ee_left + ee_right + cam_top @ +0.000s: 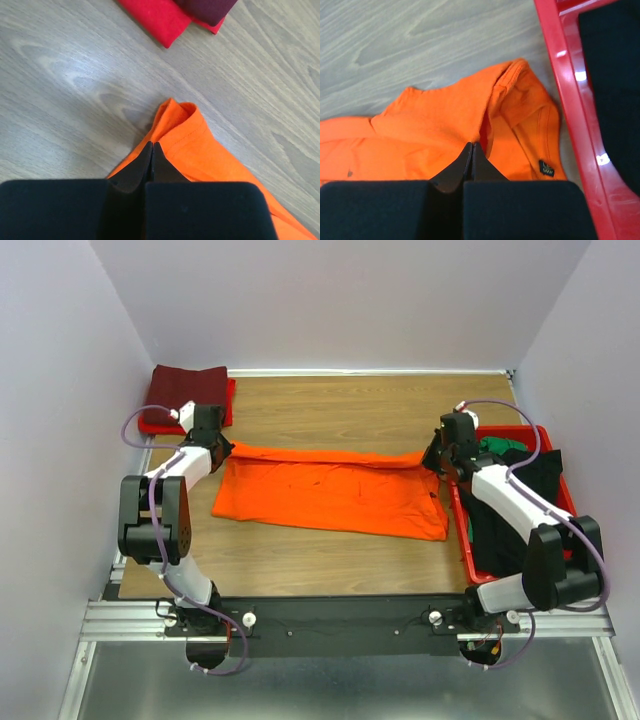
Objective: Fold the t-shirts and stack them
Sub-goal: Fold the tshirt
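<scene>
The bright orange t-shirt [330, 495] lies spread on the wooden table, with its far edge pulled into a taut raised strip between my two grippers. My left gripper [222, 448] is shut on the shirt's left far corner [185, 135], its jaws [152, 145] pressed together with cloth on both sides. My right gripper [432, 458] is shut on the right far corner [445, 125] near the collar label; its jaws [472, 145] are also pressed together. A folded dark maroon shirt [186, 386] lies on a folded red shirt [160, 20] at the far left corner.
A red plastic tray [462, 530] stands at the table's right edge, holding black shirts [520, 510] and a green one [500, 447]. Its rim [565, 85] is just right of my right gripper. Bare wood [350, 410] lies beyond the orange shirt. White walls enclose the table.
</scene>
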